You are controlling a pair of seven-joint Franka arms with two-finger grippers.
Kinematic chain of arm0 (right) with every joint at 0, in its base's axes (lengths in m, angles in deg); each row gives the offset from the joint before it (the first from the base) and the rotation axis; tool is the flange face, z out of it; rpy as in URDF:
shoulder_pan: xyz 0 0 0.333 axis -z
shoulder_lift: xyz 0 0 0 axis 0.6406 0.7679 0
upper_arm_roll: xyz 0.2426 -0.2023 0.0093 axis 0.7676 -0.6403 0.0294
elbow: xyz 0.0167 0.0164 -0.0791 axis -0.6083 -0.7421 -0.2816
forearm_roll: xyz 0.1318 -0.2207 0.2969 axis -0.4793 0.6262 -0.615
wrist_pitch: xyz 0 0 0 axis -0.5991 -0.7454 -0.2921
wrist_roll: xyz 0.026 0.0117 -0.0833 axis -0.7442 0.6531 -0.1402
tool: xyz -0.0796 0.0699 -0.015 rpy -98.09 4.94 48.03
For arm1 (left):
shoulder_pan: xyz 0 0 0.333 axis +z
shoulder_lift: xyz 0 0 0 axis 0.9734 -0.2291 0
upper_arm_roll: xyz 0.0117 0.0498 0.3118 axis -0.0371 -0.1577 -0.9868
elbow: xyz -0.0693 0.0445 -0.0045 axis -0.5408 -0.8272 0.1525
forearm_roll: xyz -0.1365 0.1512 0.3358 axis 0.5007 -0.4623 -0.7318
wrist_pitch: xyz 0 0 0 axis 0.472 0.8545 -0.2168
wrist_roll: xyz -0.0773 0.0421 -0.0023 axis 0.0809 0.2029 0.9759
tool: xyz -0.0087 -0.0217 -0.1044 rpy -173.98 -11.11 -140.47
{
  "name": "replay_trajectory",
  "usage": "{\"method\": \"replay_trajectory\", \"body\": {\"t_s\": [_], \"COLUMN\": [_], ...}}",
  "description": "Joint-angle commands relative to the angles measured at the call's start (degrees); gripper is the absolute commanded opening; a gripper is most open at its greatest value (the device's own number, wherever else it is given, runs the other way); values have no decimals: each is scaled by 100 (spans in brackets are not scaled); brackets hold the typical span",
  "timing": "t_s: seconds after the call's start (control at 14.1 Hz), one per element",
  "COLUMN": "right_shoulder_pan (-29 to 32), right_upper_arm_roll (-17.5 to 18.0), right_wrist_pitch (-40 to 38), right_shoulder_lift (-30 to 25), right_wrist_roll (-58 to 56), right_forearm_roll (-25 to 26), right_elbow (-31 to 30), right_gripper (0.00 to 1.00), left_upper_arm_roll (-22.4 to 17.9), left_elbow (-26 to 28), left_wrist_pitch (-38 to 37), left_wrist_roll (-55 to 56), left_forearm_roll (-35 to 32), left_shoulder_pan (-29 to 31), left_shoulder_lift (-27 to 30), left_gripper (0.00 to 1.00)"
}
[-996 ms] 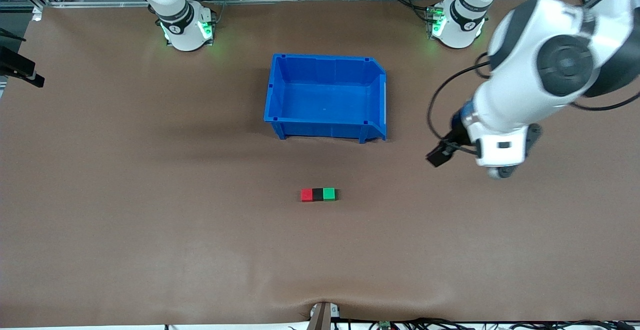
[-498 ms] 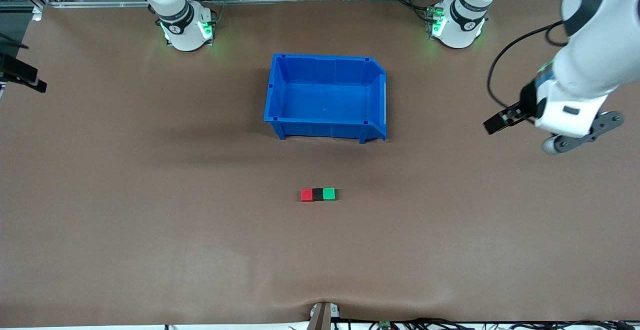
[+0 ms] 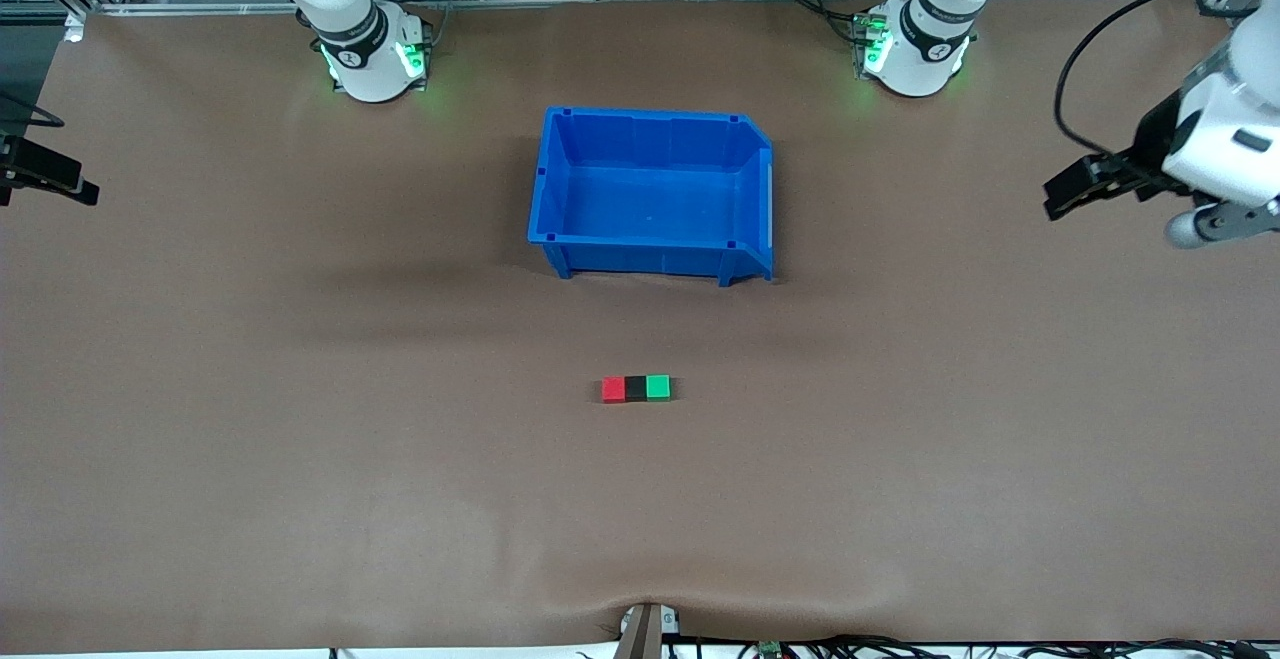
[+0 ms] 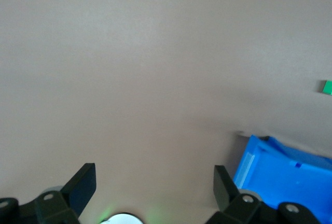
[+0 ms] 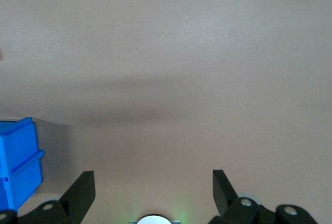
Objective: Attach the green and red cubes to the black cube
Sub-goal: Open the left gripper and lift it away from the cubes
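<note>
The left claw (image 3: 1185,224) has swung toward the table's edge.

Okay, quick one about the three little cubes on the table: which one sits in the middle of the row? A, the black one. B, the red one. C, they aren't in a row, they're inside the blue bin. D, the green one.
A: the black cube lies between the red cube and the green cube, touching both, on the table nearer the front camera than the blue bin.
</note>
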Motion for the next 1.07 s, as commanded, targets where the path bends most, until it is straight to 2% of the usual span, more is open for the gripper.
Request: {"method": "replay_trajectory", "body": {"t_s": [0.0, 0.28, 0.5, 1.0], "right_shoulder_pan": [98, 106, 98, 89], "right_upper_arm_roll": [45, 45, 45, 45], "right_wrist_pitch": [-54, -72, -72, -81], "right_shoulder_lift": [16, 16, 16, 7], "right_wrist_roll": [-71, -71, -80, -80], "right_forearm_roll": [-92, -92, -92, -92], "right_elbow": [91, 82, 74, 65], "right_gripper": [100, 100, 100, 100], "left_upper_arm_roll": [65, 74, 65, 21], "left_elbow": [247, 913, 1125, 880], "left_wrist_pitch": [-13, 127, 93, -83], "left_wrist_roll": [-329, -540, -945, -981], "left_forearm_roll": [-101, -101, -75, -57], "left_shoulder_pan": [156, 165, 174, 112], "left_shoulder_lift": [308, 860, 1186, 1257], "left_gripper": [100, 100, 100, 100]}}
